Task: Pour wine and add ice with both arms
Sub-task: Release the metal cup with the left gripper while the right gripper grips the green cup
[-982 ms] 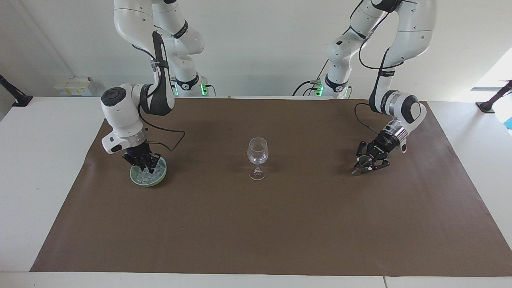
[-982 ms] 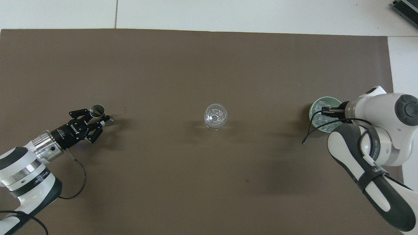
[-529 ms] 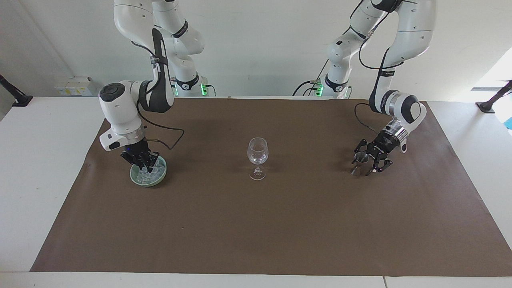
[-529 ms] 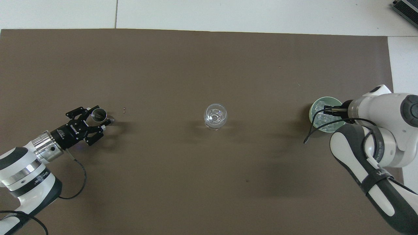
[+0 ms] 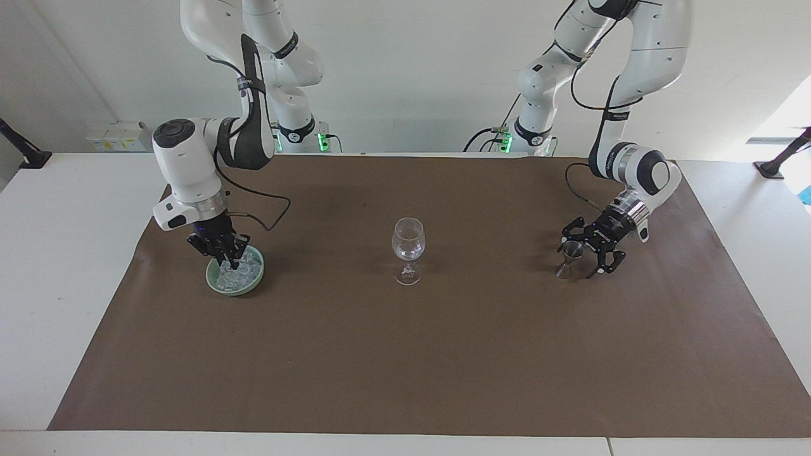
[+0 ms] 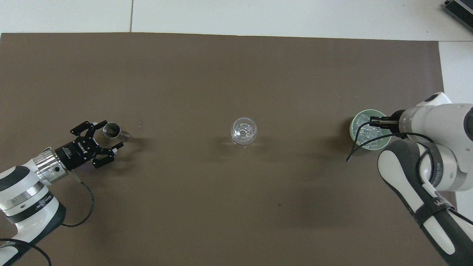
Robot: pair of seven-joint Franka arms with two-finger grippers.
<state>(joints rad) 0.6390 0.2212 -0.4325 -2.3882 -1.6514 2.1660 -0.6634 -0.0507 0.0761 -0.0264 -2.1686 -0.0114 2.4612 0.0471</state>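
A clear wine glass [image 5: 408, 240] stands upright mid-mat; it also shows in the overhead view [image 6: 243, 130]. A heap of clear ice [image 5: 244, 269] [image 6: 369, 135] fills a pale green bowl [image 5: 236, 293] [image 6: 353, 127] toward the right arm's end. My right gripper [image 5: 228, 258] [image 6: 372, 121] is just over the heap, fingers close together on a cube. A small metal jigger [image 5: 572, 253] [image 6: 111, 130] stands upright toward the left arm's end. My left gripper [image 5: 581, 256] [image 6: 111, 136] is open, its fingers spread on either side of the jigger without holding it.
A brown mat [image 5: 405, 367] covers most of the white table. Two tiny beads [image 6: 140, 123] lie on the mat beside the jigger, toward the glass. The right arm's black cable [image 6: 351, 151] hangs over the mat beside the bowl.
My left gripper set the tilted jigger upright, opened and drew back a little. My right gripper rose from deep in the bowl to just over the ice.
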